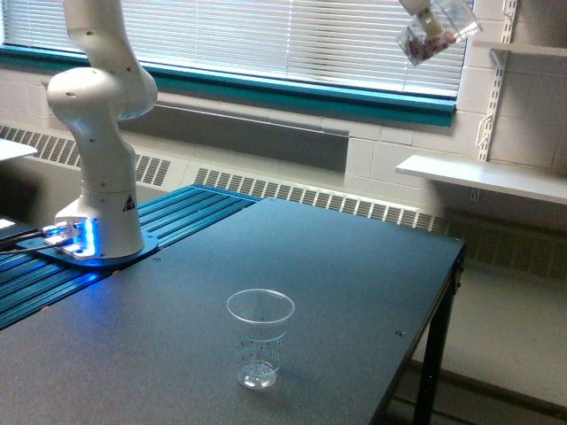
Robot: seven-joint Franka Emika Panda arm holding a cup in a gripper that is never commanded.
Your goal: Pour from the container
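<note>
The container, a clear plastic vessel with small reddish-pink and white pieces inside, hangs tilted high at the top right of the exterior view, in front of the window blinds. Only a sliver of the gripper shows at the frame's top edge above it, apparently holding it; the fingers show at the container. A clear ribbed plastic cup with dotted markings stands upright and empty on the dark table, far below the container and toward the exterior view's left of it.
The white arm base with blue lights stands on a blue ribbed mount at the exterior view's left. White wall shelves sit at the right. The table's right edge drops to the floor.
</note>
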